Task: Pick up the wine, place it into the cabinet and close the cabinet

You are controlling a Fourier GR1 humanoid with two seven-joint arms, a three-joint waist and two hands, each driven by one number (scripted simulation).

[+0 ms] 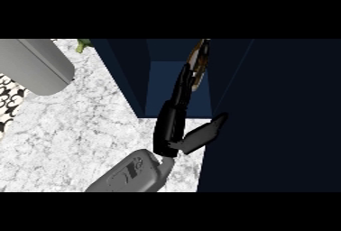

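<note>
Robot hand (172,128), fingers (180,90) straight, thumb spread, sits inside the cabinet (126,76), fingertips just beside the tilted wine (199,55).

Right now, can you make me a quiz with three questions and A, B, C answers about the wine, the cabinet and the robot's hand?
1. Where is the wine bottle?
A. lying on the marble counter
B. inside the cabinet
C. on a plate

2. What colour is the cabinet?
A. dark blue
B. red
C. white

3. How is the cabinet?
A. shut
B. open, with the left hand reaching in
C. open, with no hand near it

Answers:
1 B: the bottle shows deep in the cabinet's compartment, just past the tips of the left hand.
2 A: its walls and its inside are dark blue.
3 B: you can see into the compartment, and the left hand stretches into it with straight fingers.
</note>
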